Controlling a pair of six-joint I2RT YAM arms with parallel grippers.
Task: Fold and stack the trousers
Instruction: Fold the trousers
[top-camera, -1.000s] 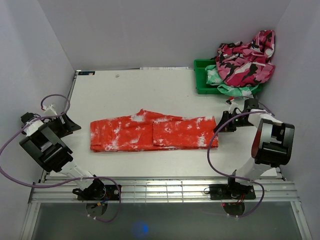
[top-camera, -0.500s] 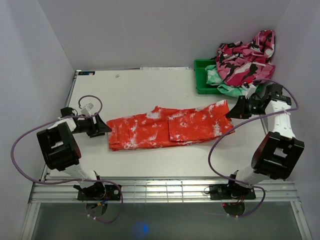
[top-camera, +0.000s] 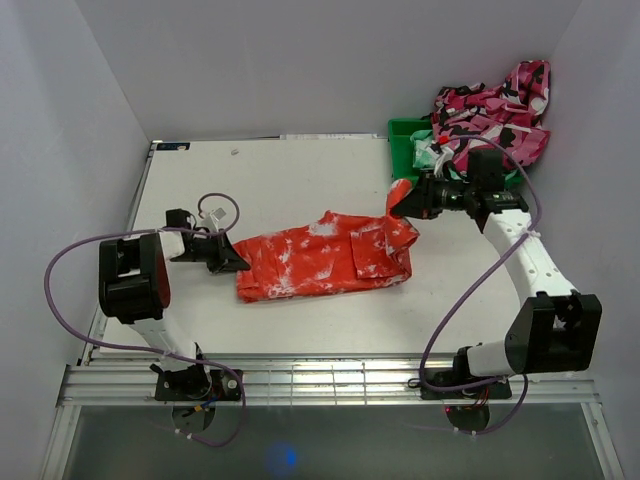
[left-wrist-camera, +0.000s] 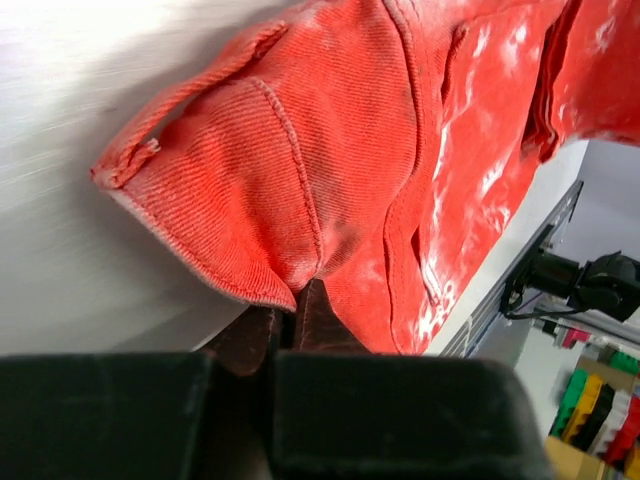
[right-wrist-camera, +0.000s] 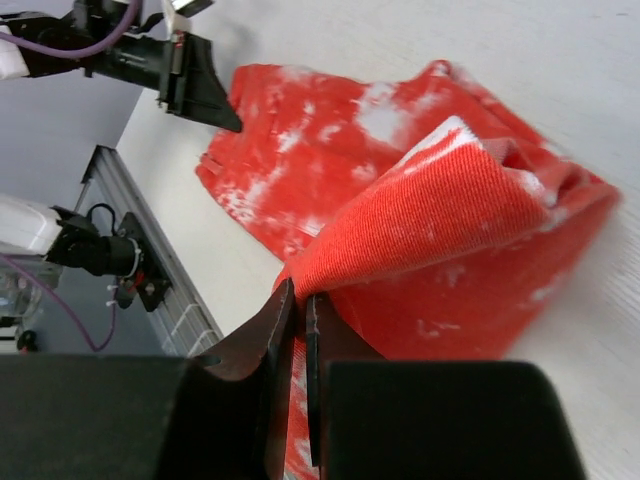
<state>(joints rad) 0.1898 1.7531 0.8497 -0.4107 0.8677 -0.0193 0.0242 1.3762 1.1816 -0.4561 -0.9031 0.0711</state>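
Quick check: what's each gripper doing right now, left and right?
Left gripper: shut on the trousers, pinching one end.
Right gripper: shut on the trousers, holding the other end raised.

Left arm (top-camera: 130, 285) and right arm (top-camera: 527, 250): white tubular links, blocky black joint housings. Thin purple cables (top-camera: 48, 290) loop alongside each. Fingers (right-wrist-camera: 258, 342) matte black.

There are no words, numbers or signs that can be read in any view. The white marks on the trousers (top-camera: 320, 260) are just blotches, not letters.
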